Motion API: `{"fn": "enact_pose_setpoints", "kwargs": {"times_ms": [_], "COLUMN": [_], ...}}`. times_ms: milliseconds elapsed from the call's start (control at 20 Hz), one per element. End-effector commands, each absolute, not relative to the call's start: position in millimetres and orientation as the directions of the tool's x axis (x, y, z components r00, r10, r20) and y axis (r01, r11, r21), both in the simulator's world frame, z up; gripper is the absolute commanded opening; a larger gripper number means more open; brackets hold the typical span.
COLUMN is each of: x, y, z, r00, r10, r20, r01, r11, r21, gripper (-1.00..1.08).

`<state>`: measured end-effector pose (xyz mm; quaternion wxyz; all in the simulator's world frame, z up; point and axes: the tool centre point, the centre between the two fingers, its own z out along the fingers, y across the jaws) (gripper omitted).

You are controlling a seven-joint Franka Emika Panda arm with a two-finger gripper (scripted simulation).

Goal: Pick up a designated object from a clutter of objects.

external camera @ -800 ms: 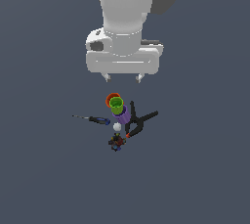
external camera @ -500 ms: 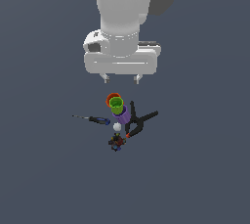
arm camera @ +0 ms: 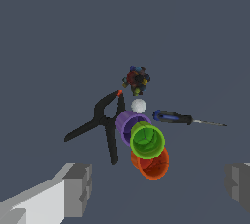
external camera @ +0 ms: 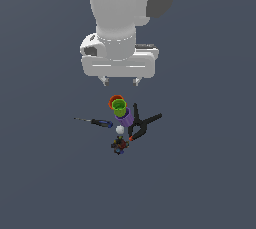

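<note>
While my gripper (external camera: 119, 81) hangs above the pile with its jaws spread wide and empty, the speckled lump (external camera: 119, 146) lies at the heap's far end, just past the white ball (external camera: 120, 130). I judge the reach must clear the stacked cups (external camera: 120, 109) first.

Simulated scene: plain grey ground (external camera: 210, 173), no furnishings.

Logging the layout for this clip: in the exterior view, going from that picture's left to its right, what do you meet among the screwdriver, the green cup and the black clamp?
Blue-handled screwdriver → green cup → black clamp.
</note>
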<state>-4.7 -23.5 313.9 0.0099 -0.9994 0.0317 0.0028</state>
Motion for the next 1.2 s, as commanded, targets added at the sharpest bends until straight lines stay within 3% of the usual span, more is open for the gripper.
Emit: {"fn": "enact_pose_setpoints", "kwargs": {"times_ms": [0,550,1150], "x": [-2,30,76], "y": [-23,-26,-31], "z": [311,262,151], "r00": [0.997,0.978,0.885], "r10": [-0.072,-0.208,-0.465], "r20": [-0.007,-0.009,-0.007], "r01": [-0.072,-0.208,-0.465], "r11": [-0.997,-0.978,-0.885], "r21": [-0.02,-0.021,-0.011], "gripper": [1.0,1.0,1.0]}}
